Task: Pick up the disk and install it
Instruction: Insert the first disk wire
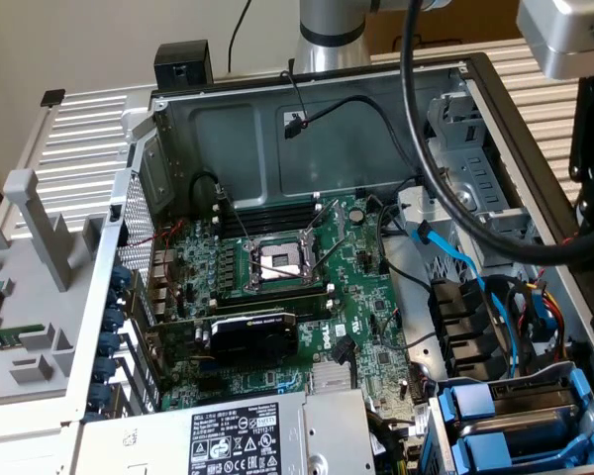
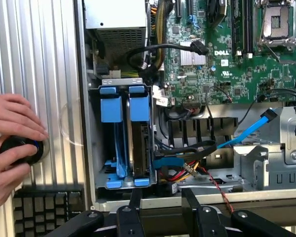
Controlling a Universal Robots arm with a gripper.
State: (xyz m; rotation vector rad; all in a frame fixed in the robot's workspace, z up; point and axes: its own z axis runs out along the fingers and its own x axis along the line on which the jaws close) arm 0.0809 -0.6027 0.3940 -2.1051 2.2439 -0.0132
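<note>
Ribbed tabletop (image 2: 34, 49), open case (image 1: 307, 139) — my fingers (image 2: 135, 200) stand apart, empty; I'd square them over the disk (image 2: 140, 118) before closing.

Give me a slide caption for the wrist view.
Open-jawed gripper near the drive bay with two blue drive carriers; a person's hands beside the case.

The circuit board (image 1: 307, 287) is green with little black and silver bits. The two disk frames (image 2: 138, 103) are bright blue. A thin cable (image 2: 251, 128) is light blue. The gripper (image 2: 162, 195) is black. The table (image 2: 39, 59) is silver with straight stripes. The power box (image 1: 327, 426) is grey, and its label (image 1: 233, 445) is black and white. Some wires (image 2: 185, 173) are red, yellow and black. The round knob (image 2: 19, 148) is black.
</note>
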